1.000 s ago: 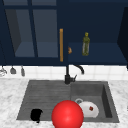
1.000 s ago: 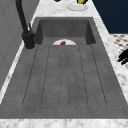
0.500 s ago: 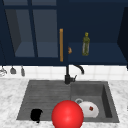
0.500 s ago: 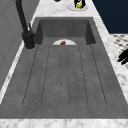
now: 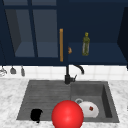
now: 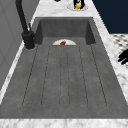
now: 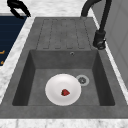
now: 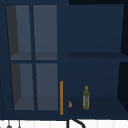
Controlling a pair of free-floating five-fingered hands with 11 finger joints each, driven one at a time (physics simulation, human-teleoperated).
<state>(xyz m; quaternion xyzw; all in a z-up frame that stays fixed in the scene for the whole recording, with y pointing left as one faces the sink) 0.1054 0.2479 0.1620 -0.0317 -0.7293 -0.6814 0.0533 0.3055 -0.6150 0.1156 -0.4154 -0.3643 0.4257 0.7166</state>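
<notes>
My left hand [image 5: 36, 115] hovers at the front edge of the sink's draining board [image 5: 45, 97], with relaxed fingers and nothing in it. The same hand appears at the right edge of the left side view [image 6: 123, 56] and at the top left of the right side view [image 7: 17, 7]. A white plate [image 7: 63, 89] lies in the basin with a small red piece [image 7: 65, 92] on it; the plate [image 5: 88, 109] sits right of the hand. A large red ball [image 5: 67, 115] shows low in the front view, before the sink's front rim.
A black faucet [image 5: 67, 77] stands behind the sink, and the drain [image 7: 82, 80] lies beside the plate. Above, an open cabinet shelf holds a green bottle [image 8: 86, 98], next to an orange door handle [image 8: 61, 97]. My right hand's black fingers hold a small yellow thing [image 6: 78, 3] over the far counter.
</notes>
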